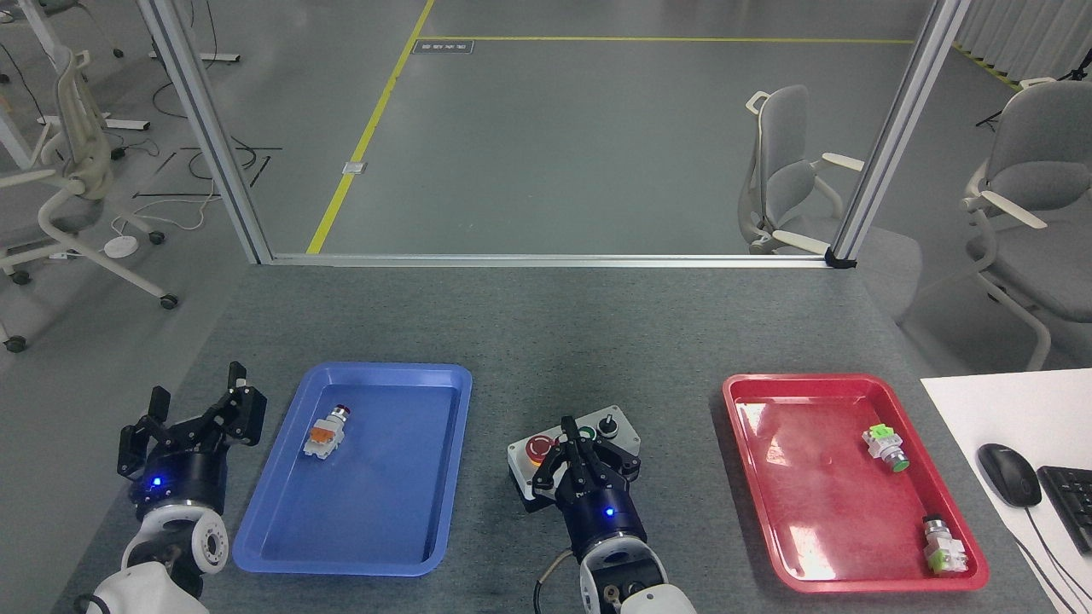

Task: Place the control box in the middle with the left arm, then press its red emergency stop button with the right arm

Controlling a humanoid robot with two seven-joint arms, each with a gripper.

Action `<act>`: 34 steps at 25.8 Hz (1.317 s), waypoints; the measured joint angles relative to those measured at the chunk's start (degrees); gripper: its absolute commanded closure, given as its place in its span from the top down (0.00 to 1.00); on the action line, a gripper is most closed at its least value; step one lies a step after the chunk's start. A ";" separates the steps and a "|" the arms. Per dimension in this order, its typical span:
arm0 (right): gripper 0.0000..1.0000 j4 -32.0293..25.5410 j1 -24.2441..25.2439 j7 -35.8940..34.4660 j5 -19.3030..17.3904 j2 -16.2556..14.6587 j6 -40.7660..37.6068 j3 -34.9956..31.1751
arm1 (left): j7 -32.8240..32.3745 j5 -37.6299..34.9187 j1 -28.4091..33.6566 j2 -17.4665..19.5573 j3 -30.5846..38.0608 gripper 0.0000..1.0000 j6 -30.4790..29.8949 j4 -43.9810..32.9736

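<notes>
Head view: right pincer (573, 443) covers control box (618, 424) middle; fingers drawn narrow.
Hidden: small red button.
Red emergency stop button (537, 447): just left of pincer, part-covered.
Left pincer (194, 415): spread wide, empty.
Box: on tabletop (546, 341).

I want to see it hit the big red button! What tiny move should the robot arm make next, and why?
Probably slide the right gripper a little left, then dip down. Its claw tips hover over the control box, beside the red emergency stop button rather than above it. The box sits on bare tabletop between the trays.
</notes>
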 measured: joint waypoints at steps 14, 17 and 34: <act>0.00 11.16 -4.37 -0.73 -1.23 1.76 0.66 2.02 | -0.02 -0.29 3.31 -4.34 -4.89 0.99 0.25 1.56; 0.00 12.13 -4.50 -0.87 -1.88 1.76 0.83 2.39 | -0.05 -0.03 3.37 -4.51 -5.07 0.99 0.33 1.65; 0.58 -0.05 -2.51 -0.57 -2.79 -0.66 0.85 -1.46 | 0.09 0.71 3.37 -4.77 -5.08 0.99 0.34 1.67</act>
